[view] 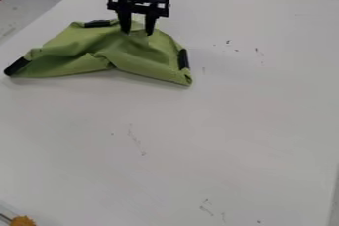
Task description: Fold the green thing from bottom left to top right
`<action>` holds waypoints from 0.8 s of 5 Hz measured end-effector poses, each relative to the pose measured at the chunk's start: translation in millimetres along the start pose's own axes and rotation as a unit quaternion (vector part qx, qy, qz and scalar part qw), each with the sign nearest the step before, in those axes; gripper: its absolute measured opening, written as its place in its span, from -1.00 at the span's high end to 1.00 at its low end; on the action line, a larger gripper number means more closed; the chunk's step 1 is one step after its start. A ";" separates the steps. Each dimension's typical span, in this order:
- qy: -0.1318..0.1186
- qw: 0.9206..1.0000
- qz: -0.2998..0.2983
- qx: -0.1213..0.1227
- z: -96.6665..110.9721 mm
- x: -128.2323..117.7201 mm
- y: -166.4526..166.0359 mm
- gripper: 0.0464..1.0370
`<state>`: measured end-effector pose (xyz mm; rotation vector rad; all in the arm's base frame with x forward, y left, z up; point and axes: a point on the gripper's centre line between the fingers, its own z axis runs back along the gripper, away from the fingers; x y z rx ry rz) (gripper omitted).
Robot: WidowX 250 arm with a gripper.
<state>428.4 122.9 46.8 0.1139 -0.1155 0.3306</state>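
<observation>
Okay, the green cloth [139,54] lies near the counter's [232,121] upper-left edge, long axis left to right; its lower-left corner [33,69] is well left of and below my claw [137,32], parted over the upper right part.

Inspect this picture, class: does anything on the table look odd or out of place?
The green cloth lies rumpled, bunched at its lower middle, rather than neatly folded. Small dark marks also speckle the white table, perhaps scuffs or stains.

There is one hand [138,32], one cloth [142,56], one table [232,121], one orange thing [23,221].
</observation>
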 end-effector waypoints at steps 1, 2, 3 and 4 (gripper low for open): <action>-0.008 1.000 -0.012 0.005 3.9 3.4 0.5 -0.93; -0.017 1.000 -0.026 0.002 5.3 5.9 -6.2 -0.93; -0.034 0.999 -0.038 -0.004 18.6 9.2 -8.8 -0.92; -0.043 0.998 -0.054 -0.001 36.2 17.2 -10.9 -0.92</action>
